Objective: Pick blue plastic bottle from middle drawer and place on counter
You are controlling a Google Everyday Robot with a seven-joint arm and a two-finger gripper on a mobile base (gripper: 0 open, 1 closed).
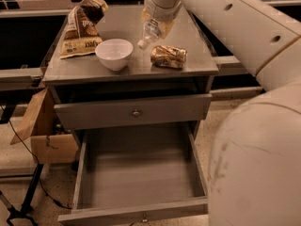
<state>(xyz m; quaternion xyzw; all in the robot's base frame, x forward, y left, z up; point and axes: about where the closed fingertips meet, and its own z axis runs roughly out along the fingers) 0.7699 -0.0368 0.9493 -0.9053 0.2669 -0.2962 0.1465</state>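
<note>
Speckled pale floor (51, 192) underfoot, dark shelving behind. We record a grey metal cabinet with its flat, squarish grey metal counter (117, 20) in full sight.

On the counter:
- large brown-gold foil snack packet (80, 27), back left corner, leaning.
- round white bowl (114, 53), front left of centre, upright, just beside the packet's lower edge.
- small crumpled brown-gold foil packet (168, 56), on its side, right of the bowl and apart from it.

Robot's thick white arm (225, 18) comes in from the right and top. Its two-finger gripper (157, 22) sits over the counter's middle, behind the small packet. We read the claw as closed around the small clear blue plastic bottle (149, 34). Bottle is tilted, white cap lowest and pointing front-left toward the bowl. Whether the cap touches the counter, we cannot tell.

Below the counter:
- upper grey drawer (103, 114), closed, with a small round knob (136, 113).
- wide grey metal middle drawer (141, 173), pulled fully out, a deep rectangular tray; bare floor of the tray shows.

Brown cardboard box (47, 145) stands on the floor at the cabinet's left side.
</note>
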